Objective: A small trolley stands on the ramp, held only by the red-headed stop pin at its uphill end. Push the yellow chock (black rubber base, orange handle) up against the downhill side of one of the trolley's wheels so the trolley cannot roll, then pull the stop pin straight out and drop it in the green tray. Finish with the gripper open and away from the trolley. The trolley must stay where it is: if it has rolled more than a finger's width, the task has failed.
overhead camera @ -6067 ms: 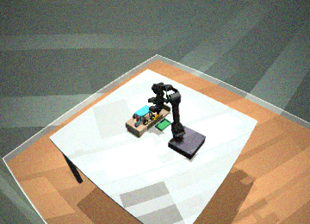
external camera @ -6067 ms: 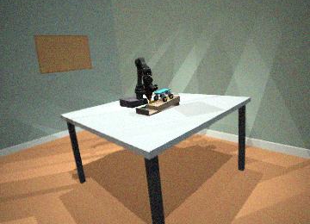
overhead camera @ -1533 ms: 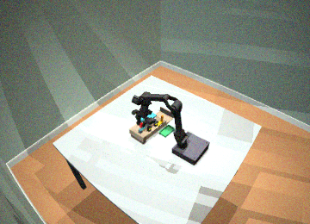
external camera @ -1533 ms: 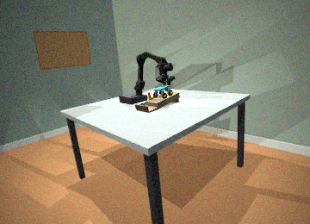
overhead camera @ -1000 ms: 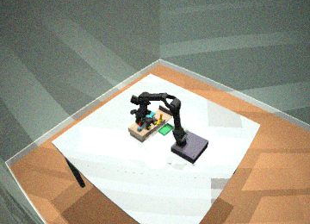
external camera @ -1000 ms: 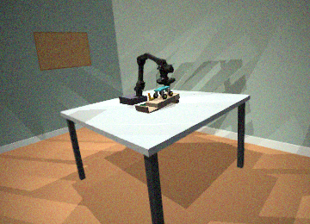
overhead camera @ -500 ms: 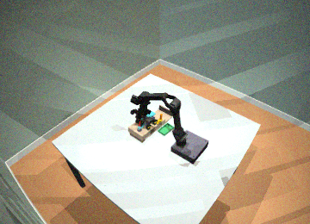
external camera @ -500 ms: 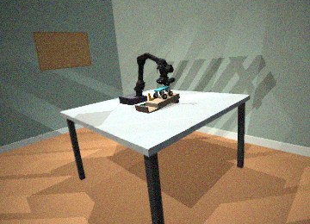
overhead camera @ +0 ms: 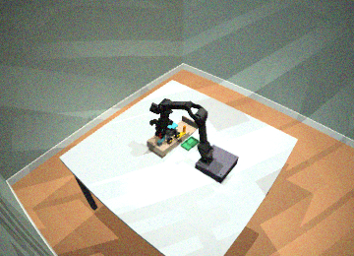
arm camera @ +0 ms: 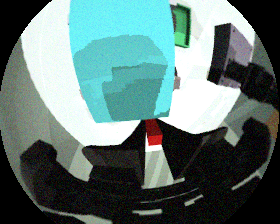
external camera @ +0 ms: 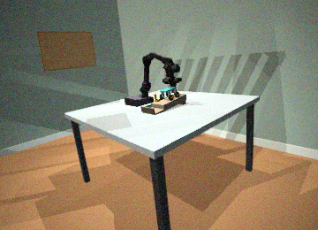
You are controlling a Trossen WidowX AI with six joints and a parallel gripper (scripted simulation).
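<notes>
The trolley with its cyan top stands on the wooden ramp. The yellow chock is at the trolley's downhill side; whether it touches a wheel is too small to tell. The stop pin's red head is at the uphill end of the trolley. My gripper is shut on the stop pin, low beside the trolley's end. The pin's shaft is hidden. The green tray lies beside the ramp.
The arm's dark base stands on the white table, on the tray's side of the ramp. The trolley's top is very close to the fingers. A raised board closes the ramp's downhill end.
</notes>
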